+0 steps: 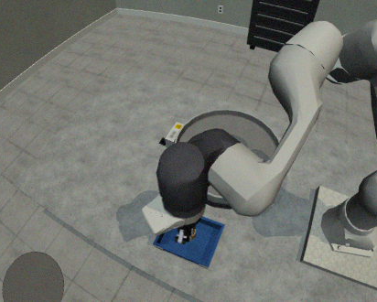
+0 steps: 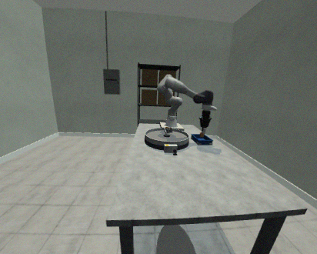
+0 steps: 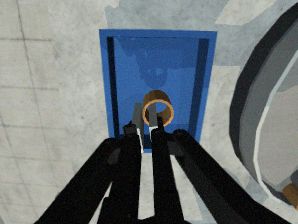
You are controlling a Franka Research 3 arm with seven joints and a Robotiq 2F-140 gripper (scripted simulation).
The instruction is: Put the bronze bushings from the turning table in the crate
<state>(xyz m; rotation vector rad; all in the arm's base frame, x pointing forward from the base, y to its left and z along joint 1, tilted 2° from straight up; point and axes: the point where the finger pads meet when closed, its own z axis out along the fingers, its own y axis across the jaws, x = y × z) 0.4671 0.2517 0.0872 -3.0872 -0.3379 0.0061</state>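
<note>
My gripper (image 3: 146,111) is shut on a bronze bushing (image 3: 158,109), a short open ring held by its wall. It hangs low over the blue crate (image 3: 156,87), inside its outline. The crate also shows in the top view (image 1: 191,242) with the gripper (image 1: 185,234) above it, and in the exterior view (image 2: 201,139). The round turning table (image 1: 231,134) lies beside the crate, mostly hidden by my arm. Another bronze bushing (image 3: 292,192) shows at the turning table's edge in the wrist view. I see no steel bushings from here.
A small yellow-labelled control box (image 1: 174,133) sits by the turning table's rim. The robot base stands on a pale plate (image 1: 346,235). A shelf with boxes (image 2: 158,89) stands behind the table.
</note>
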